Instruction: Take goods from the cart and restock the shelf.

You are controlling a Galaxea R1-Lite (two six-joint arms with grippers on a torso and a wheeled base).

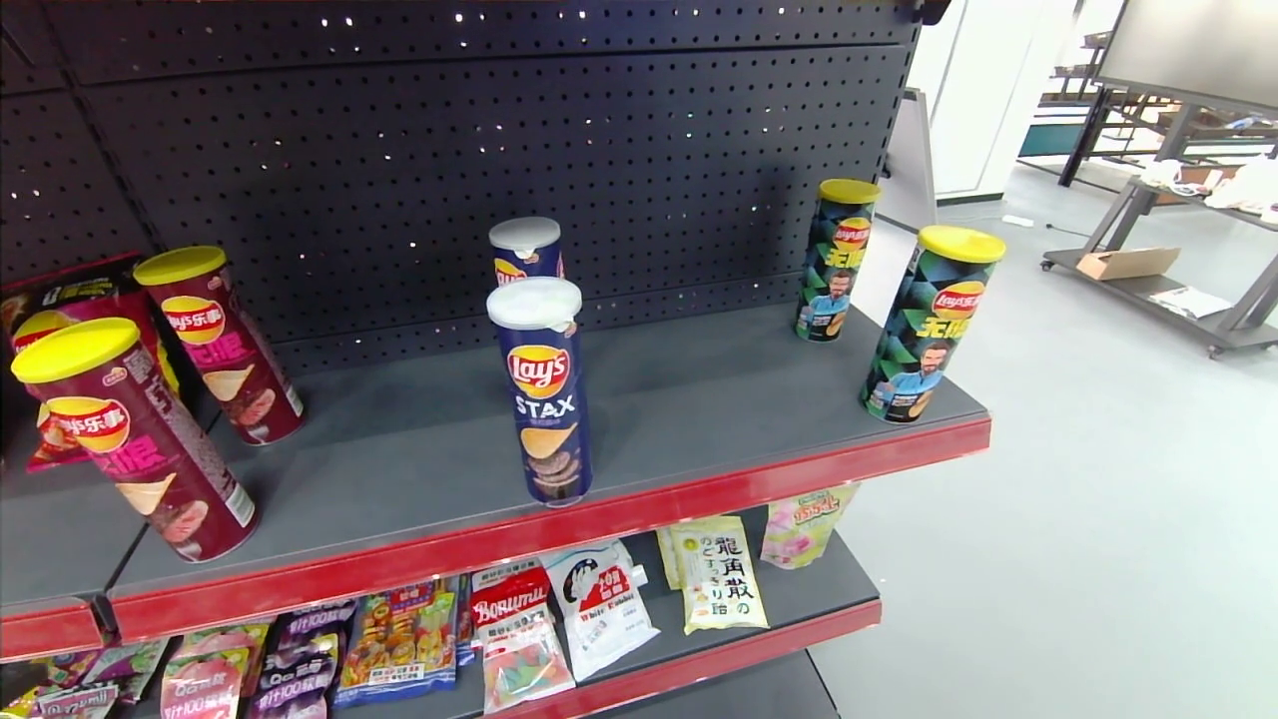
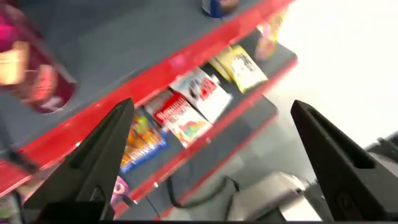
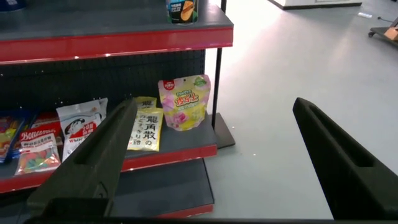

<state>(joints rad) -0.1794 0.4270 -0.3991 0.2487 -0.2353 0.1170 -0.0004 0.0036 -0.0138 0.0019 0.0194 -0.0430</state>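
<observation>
On the grey metal shelf with a red front lip [image 1: 699, 499], the goods stand sorted by kind, each in a front-and-back pair, probably so that each kind keeps its own row. At the left are two tall maroon cardboard chip canisters with yellow lids [image 1: 135, 439]. They appear to lean outward, perhaps only an effect of the lens. In the middle are two dark blue canisters with white plastic lids [image 1: 542, 394], the front one close to the lip. At the right are two green-and-black patterned canisters with yellow lids [image 1: 929, 325], the nearer one at the shelf's corner. Every label faces out and carries a round logo, a chip picture and lettering. Bare shelf between the rows looks like the room left for restocking.

Below, flat printed snack bags [image 1: 519, 639] lie on the lower tier.

The left gripper [image 2: 211, 106] hangs spread wide and empty near the lip beside a maroon canister. The right gripper [image 3: 216, 104] is likewise wide and empty, off the shelf's right end.
</observation>
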